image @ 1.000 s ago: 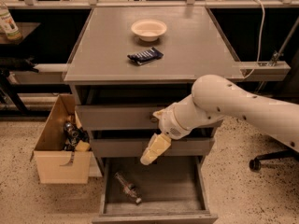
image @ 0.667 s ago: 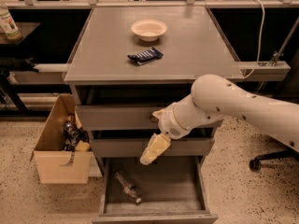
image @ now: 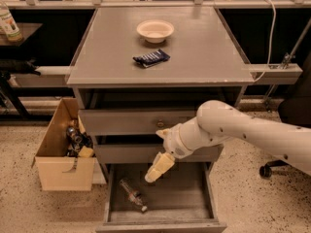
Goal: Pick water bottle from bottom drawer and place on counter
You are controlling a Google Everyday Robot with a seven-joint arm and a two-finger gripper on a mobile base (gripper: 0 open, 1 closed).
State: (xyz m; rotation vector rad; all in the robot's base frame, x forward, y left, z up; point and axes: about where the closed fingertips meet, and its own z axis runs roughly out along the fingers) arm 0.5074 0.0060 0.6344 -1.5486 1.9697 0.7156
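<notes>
My claw [image: 159,167], apart or together I cannot tell, hangs over the bottom drawer [image: 187,200], so I should descend toward the drawer's left side, where the water bottle [image: 132,194] lies slantwise, aligning across its body.

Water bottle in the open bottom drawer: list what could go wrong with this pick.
The hand hangs over the bottom drawer, above and apart from the water bottle, which lies flat and slanted; it may roll away when touched. Lifting out, the bottle could knock the middle drawer just above.
</notes>
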